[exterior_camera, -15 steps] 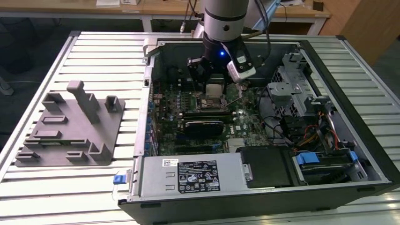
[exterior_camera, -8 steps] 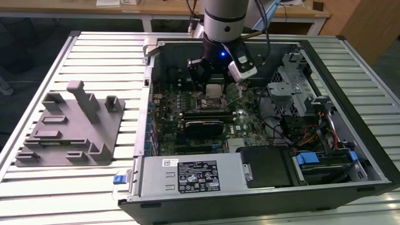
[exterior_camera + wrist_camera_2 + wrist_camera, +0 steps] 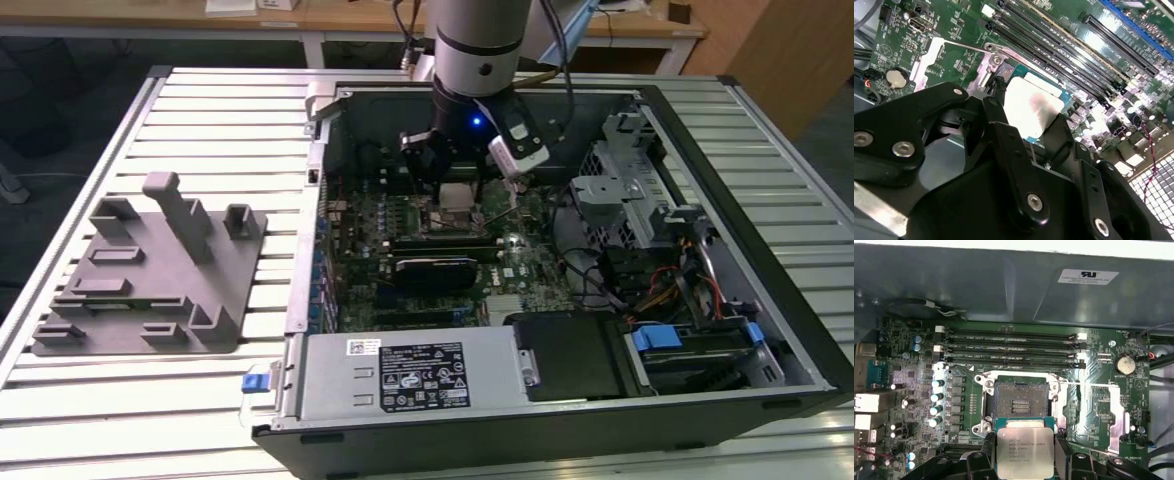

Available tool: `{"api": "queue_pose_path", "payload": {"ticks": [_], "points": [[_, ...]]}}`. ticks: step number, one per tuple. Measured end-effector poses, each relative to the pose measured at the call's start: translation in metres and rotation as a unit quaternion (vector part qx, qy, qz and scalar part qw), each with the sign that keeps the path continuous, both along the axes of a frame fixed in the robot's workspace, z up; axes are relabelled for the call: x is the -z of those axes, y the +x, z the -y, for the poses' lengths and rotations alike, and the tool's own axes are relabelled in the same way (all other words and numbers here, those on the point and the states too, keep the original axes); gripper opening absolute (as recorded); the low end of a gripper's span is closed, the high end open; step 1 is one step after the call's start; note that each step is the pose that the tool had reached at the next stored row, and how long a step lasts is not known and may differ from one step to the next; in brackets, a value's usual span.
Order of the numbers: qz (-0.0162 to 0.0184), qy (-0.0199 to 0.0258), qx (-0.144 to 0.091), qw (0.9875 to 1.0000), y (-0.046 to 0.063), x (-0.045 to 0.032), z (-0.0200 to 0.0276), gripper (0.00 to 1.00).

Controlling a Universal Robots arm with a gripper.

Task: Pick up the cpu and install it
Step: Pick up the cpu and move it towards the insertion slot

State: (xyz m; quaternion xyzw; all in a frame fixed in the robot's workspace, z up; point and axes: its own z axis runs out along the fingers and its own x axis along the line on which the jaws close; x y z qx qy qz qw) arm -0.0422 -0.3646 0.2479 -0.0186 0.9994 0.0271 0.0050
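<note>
Now your claw (image 3: 1025, 446) is closed onto the cpu (image 3: 1025, 452), with a finger on each of two opposite edges and the silvery top showing in both wrist views. You hold it inside the open computer case (image 3: 747, 300), over the green motherboard (image 3: 914, 370) and just above the bare socket (image 3: 1019, 401). It does not touch the board. The grey fixture tray (image 3: 147, 290) sits near the surface's (image 3: 200, 110) edge at the exterior view's left.

The exterior view looks down on the computer case (image 3: 561, 432); both wrist views closely face its motherboard (image 3: 909, 365) (image 3: 954, 30).
</note>
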Motion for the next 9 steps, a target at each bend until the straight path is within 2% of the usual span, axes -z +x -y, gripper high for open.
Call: {"api": "queue_pose_path", "payload": {"ticks": [6, 9], "points": [[0.0000, -0.0002, 0.014, 0.9999, 0.0000, 0.0030, -0.0046, 0.55], [0.0000, -0.0004, 0.015, 0.9999, 0.0000, 0.0032, -0.0047, 0.55]]}}
